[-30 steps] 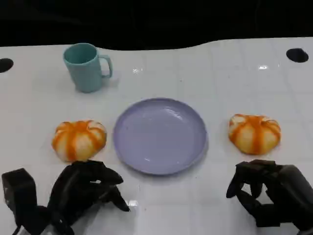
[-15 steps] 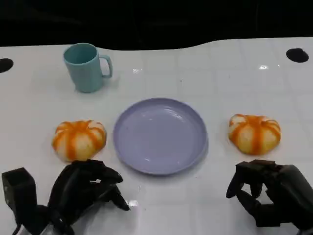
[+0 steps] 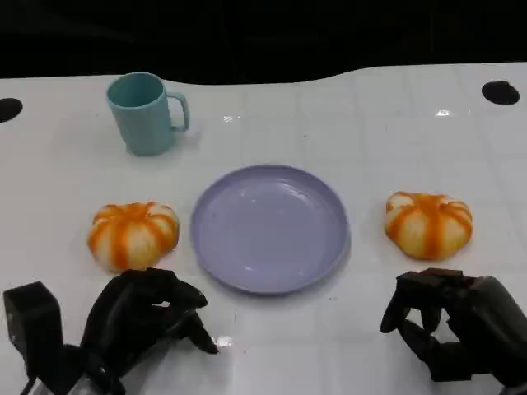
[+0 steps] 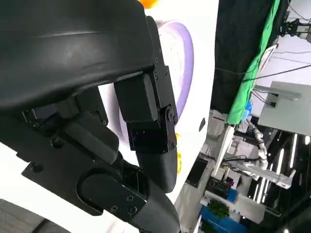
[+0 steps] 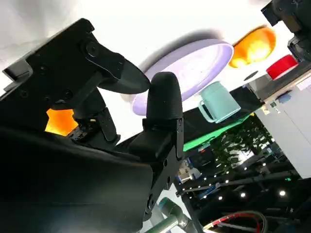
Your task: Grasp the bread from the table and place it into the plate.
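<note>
Two orange-and-white striped breads lie on the white table, the left bread (image 3: 133, 234) and the right bread (image 3: 428, 224), on either side of the empty purple plate (image 3: 270, 228). My left hand (image 3: 140, 317) rests just in front of the left bread, fingers closed and holding nothing. My right hand (image 3: 449, 325) sits in front of the right bread with loosely bent fingers and nothing in them. In the left wrist view the plate (image 4: 183, 51) lies beyond my left hand (image 4: 146, 121). The right wrist view shows the plate (image 5: 194, 68) and the far bread (image 5: 255, 46) past my right hand (image 5: 121, 121).
A teal mug (image 3: 146, 113) stands upright at the back left, its handle turned to the right; it also appears as the mug (image 5: 216, 104) in the right wrist view. Two dark round holes (image 3: 501, 92) mark the table's far corners. The table's back edge meets a black backdrop.
</note>
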You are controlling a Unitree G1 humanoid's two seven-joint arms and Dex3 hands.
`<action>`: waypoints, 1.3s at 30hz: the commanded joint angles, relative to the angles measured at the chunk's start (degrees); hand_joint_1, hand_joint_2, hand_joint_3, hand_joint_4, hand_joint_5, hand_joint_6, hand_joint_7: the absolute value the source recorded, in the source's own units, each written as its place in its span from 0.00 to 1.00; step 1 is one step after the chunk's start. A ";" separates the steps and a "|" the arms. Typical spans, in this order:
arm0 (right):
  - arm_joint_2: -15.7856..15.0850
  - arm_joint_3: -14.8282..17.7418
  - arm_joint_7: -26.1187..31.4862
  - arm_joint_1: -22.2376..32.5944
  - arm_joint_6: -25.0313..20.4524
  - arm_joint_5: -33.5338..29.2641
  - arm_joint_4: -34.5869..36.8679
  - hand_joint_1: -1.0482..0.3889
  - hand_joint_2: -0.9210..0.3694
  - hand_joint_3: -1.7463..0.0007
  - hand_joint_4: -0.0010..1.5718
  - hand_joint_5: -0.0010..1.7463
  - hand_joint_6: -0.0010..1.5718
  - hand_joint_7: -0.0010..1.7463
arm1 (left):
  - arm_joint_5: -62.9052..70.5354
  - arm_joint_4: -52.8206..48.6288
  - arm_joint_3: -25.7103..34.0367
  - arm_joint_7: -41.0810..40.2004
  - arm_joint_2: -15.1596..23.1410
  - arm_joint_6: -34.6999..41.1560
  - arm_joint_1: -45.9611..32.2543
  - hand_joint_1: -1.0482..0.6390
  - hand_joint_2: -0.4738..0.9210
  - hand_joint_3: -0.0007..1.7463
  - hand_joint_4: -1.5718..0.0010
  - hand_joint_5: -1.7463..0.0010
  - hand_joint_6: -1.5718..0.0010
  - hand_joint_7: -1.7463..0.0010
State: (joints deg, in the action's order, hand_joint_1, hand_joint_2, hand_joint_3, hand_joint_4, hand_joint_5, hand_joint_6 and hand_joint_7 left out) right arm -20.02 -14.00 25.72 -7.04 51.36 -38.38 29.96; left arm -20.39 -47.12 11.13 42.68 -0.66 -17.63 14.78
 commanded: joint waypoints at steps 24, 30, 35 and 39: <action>-5.42 8.29 -6.15 2.25 -17.04 -1.09 -19.15 0.45 0.00 0.99 0.29 0.19 0.39 0.00 | 0.17 -0.94 0.33 0.28 0.92 -0.51 0.37 0.00 0.85 0.00 0.00 0.66 0.00 0.87; -7.30 7.82 -13.00 2.63 -27.13 -4.51 -25.21 0.39 0.02 0.99 0.17 0.09 0.25 0.00 | 0.51 -1.05 0.15 0.10 1.10 -0.73 0.32 0.00 0.86 0.00 0.00 0.67 0.00 0.88; -8.22 6.03 -16.97 1.11 -33.17 -8.40 -26.74 0.36 0.02 1.00 0.08 0.05 0.16 0.00 | 0.57 -1.28 0.14 0.00 0.98 -1.15 0.37 0.00 0.86 0.00 0.00 0.66 0.00 0.88; -8.14 4.32 -17.63 -0.91 -35.68 -10.84 -25.51 0.36 0.04 1.00 0.06 0.04 0.14 0.00 | 0.34 -1.40 0.23 0.36 0.86 -1.28 0.38 0.00 0.86 0.00 0.00 0.66 0.00 0.88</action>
State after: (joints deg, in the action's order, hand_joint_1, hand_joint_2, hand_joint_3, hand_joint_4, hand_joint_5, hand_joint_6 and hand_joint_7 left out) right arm -27.08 -8.77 8.57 -6.04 17.03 -48.00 3.69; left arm -20.27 -48.12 11.12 42.68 -0.67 -18.16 14.99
